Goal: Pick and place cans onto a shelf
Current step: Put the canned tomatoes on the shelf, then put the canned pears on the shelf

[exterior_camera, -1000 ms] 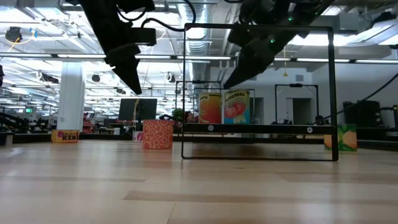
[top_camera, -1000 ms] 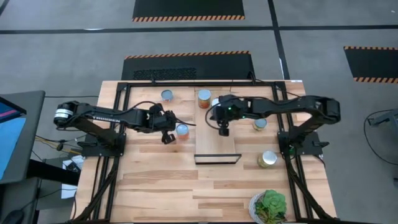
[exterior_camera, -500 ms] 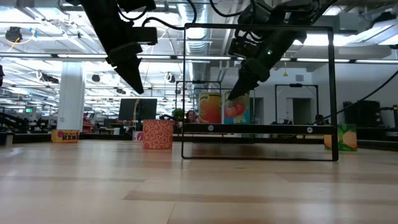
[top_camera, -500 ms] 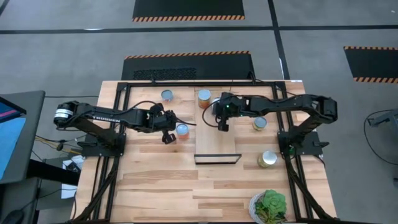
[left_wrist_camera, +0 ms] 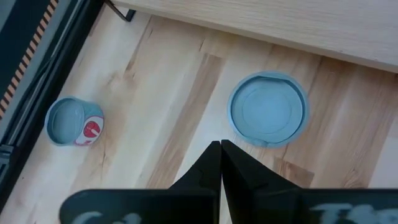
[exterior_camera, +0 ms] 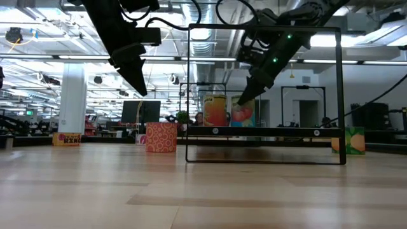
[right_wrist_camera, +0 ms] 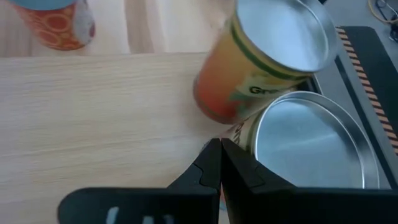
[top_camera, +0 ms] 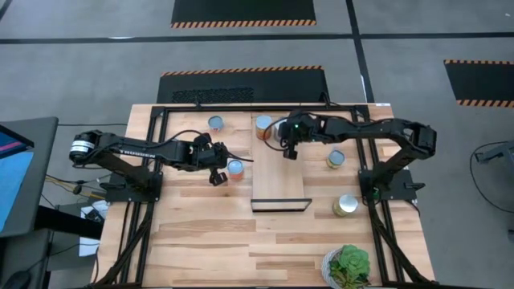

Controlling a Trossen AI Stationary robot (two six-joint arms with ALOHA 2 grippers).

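Observation:
The pale-wood shelf (top_camera: 279, 183) lies mid-table with its black bracket (top_camera: 281, 206) at the near end. Two cans stand at its far end: an orange-label can (right_wrist_camera: 264, 59) and a red-label can (right_wrist_camera: 311, 146), both also in the low view (exterior_camera: 215, 109) (exterior_camera: 244, 113). My right gripper (top_camera: 289, 152) is shut, its tips low beside the red-label can (right_wrist_camera: 220, 148). My left gripper (top_camera: 215, 177) is shut and hovers above the table, next to a blue-topped can (left_wrist_camera: 267, 110) standing left of the shelf. My right gripper's shut fingertips (right_wrist_camera: 211, 155) point down right at the side wall of the red-label can (right_wrist_camera: 239, 134), coming from the shelf's near side. I cannot tell whether they touch it. The can stands upright on the shelf.
Other cans stand on the table: one at the far left (top_camera: 216, 123), two right of the shelf (top_camera: 336, 160) (top_camera: 345, 205). A leafy plant (top_camera: 348, 267) sits at the near right corner. The black frame (exterior_camera: 264, 27) rises over the shelf.
My right gripper has moved along the shelf toward the table's far edge, up to the two cans standing there. The red-label can has shifted toward that edge too; the other cans have stayed in place.

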